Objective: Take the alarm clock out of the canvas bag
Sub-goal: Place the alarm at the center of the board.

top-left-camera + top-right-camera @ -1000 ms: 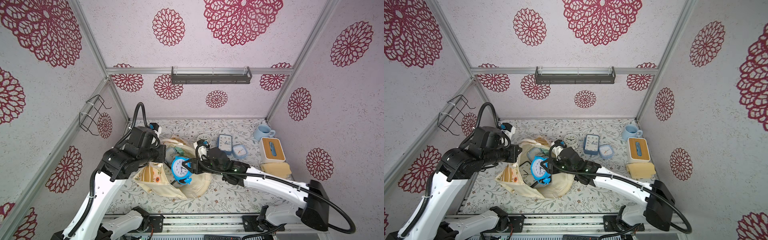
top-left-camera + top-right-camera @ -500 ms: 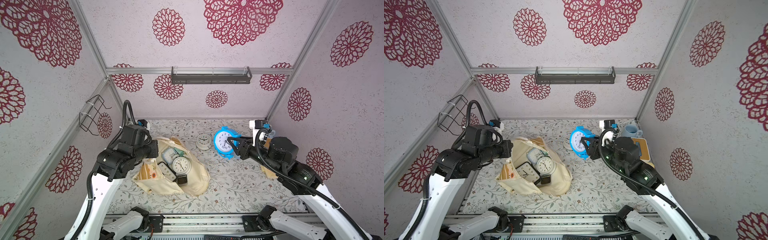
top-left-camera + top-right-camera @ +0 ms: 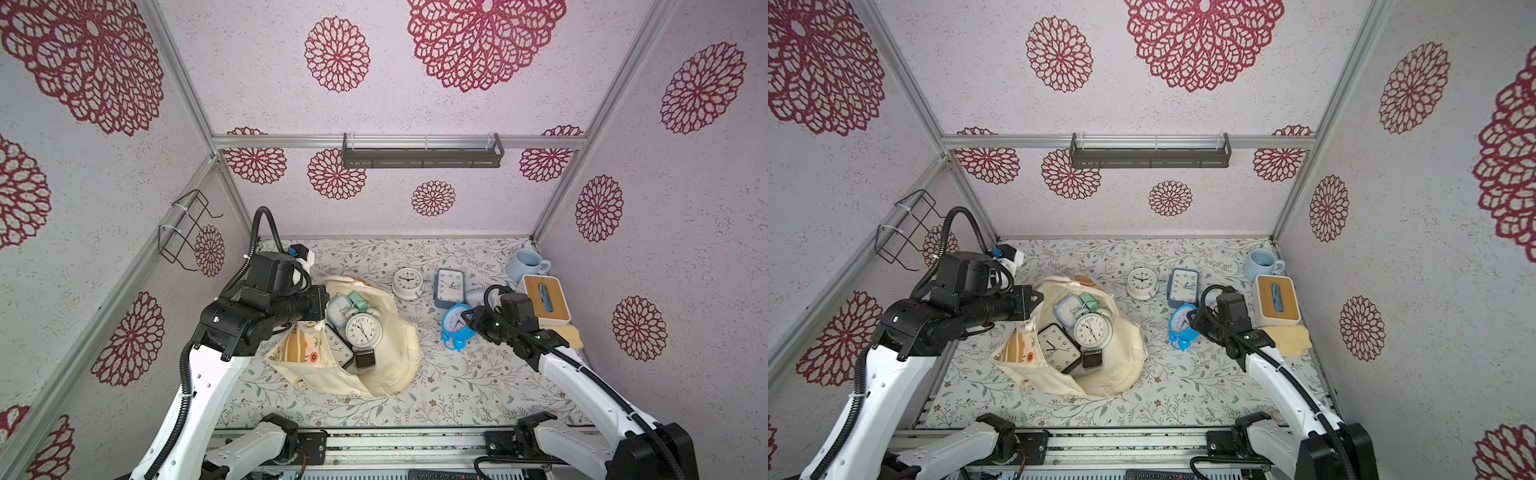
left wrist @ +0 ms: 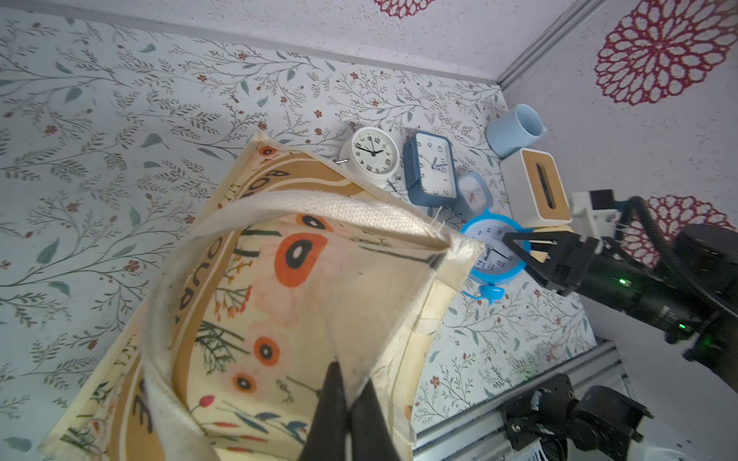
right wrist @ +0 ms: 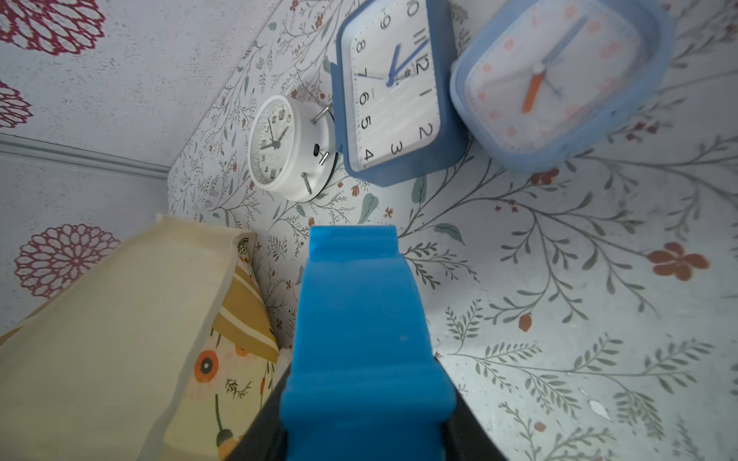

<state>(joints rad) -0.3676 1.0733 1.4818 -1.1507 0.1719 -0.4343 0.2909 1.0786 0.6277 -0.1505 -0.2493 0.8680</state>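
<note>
Alarm clock (image 3: pixel 455 325) lower, dial toward bag (image 3: pixel 397 332)

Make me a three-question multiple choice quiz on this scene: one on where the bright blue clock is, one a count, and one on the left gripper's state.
1. Where is the bright blue alarm clock relative to the canvas bag?
A. inside it
B. outside it, in the right gripper
C. underneath it

2. How many unheld clocks rest on the table outside the bag?
A. one
B. three
C. six

3. What state is the left gripper in?
A. open, holding nothing
B. shut on a clock
C. shut on the bag's fabric

Answers:
1 B: the right gripper's jaws clamp it beside the bag.
2 B: a white round clock, a dark blue rectangular clock and a pale blue square clock.
3 C: the left wrist view shows it pinching the cloth.
</note>
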